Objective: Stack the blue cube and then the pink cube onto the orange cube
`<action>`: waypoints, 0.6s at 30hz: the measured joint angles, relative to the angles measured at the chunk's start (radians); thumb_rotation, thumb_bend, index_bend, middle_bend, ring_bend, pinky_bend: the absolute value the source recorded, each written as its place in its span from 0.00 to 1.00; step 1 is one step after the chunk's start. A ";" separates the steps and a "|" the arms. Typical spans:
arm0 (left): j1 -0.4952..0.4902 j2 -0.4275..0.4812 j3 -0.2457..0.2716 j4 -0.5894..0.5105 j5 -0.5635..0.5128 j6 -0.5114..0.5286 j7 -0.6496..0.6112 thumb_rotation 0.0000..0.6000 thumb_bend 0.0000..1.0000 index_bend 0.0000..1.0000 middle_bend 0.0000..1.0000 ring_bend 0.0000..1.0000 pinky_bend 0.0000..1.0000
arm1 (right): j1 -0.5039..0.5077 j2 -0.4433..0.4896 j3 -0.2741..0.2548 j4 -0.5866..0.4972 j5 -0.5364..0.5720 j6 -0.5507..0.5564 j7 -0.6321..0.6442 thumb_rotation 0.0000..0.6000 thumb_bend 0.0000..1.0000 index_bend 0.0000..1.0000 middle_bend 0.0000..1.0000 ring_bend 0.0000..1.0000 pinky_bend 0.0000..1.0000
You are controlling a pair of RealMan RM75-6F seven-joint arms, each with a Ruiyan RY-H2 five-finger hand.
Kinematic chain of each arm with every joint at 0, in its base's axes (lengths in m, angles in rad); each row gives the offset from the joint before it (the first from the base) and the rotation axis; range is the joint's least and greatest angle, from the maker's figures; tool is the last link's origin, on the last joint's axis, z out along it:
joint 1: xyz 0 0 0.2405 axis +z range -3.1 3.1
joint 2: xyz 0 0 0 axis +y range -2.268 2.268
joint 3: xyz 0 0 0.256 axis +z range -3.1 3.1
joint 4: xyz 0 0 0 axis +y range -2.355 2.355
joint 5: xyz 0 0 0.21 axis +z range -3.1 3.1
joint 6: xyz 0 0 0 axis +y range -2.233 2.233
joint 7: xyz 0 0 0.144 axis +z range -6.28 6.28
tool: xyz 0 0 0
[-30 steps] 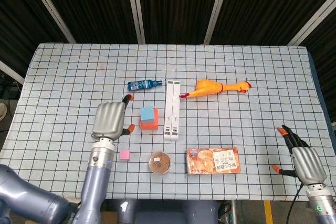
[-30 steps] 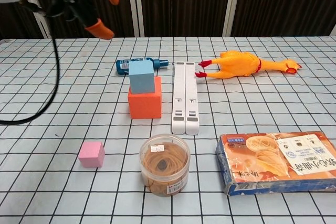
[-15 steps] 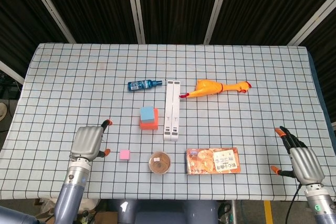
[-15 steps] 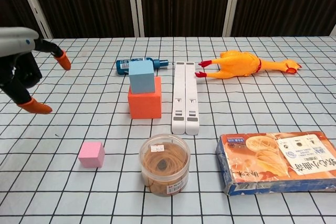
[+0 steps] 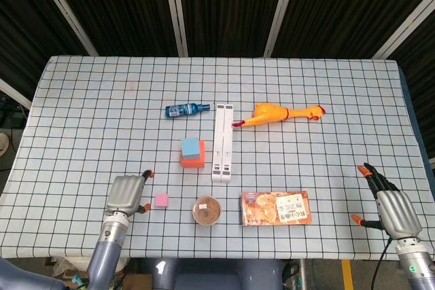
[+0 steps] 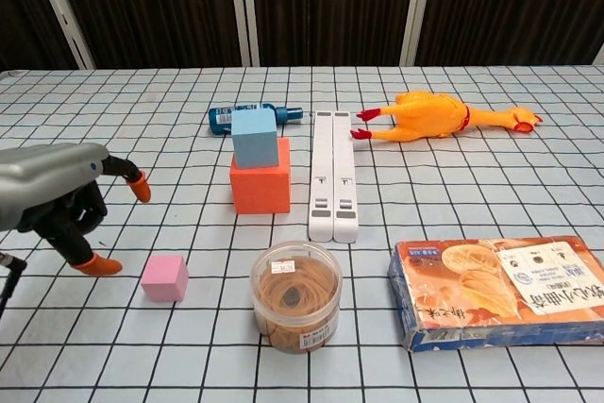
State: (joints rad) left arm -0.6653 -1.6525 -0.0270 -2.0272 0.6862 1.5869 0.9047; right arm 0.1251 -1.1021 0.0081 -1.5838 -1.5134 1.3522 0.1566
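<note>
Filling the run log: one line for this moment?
blue cube on orange cube | pink cube on table | left robot hand beside it, open

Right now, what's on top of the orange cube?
The blue cube sits on the orange cube, toward its front-left. Nothing is on the blue cube; the pink cube is on the table. Their contact face is hidden.

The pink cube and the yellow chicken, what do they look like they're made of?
The pink cube looks like matte foam or painted wood: flat, even colour with no shine and slightly soft edges; I can't tell which. The yellow chicken looks like soft rubber or vinyl: smooth, glossy moulded skin, like a squeaky toy.
</note>
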 measured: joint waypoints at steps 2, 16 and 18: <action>0.000 -0.019 0.000 0.023 -0.009 -0.016 0.007 1.00 0.23 0.28 0.85 0.73 0.81 | 0.000 0.000 0.000 0.001 0.000 0.000 0.002 1.00 0.06 0.09 0.06 0.16 0.29; 0.014 -0.098 -0.013 0.104 0.004 -0.054 0.035 1.00 0.29 0.32 0.86 0.74 0.82 | 0.000 0.002 0.000 0.003 0.000 -0.001 0.009 1.00 0.06 0.09 0.06 0.16 0.29; 0.016 -0.105 -0.013 0.113 0.006 -0.057 0.041 1.00 0.29 0.32 0.86 0.74 0.82 | 0.000 0.003 0.001 0.004 0.001 0.000 0.013 1.00 0.06 0.09 0.06 0.16 0.29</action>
State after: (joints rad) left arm -0.6488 -1.7578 -0.0404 -1.9142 0.6919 1.5303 0.9453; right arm 0.1248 -1.0992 0.0089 -1.5802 -1.5120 1.3518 0.1693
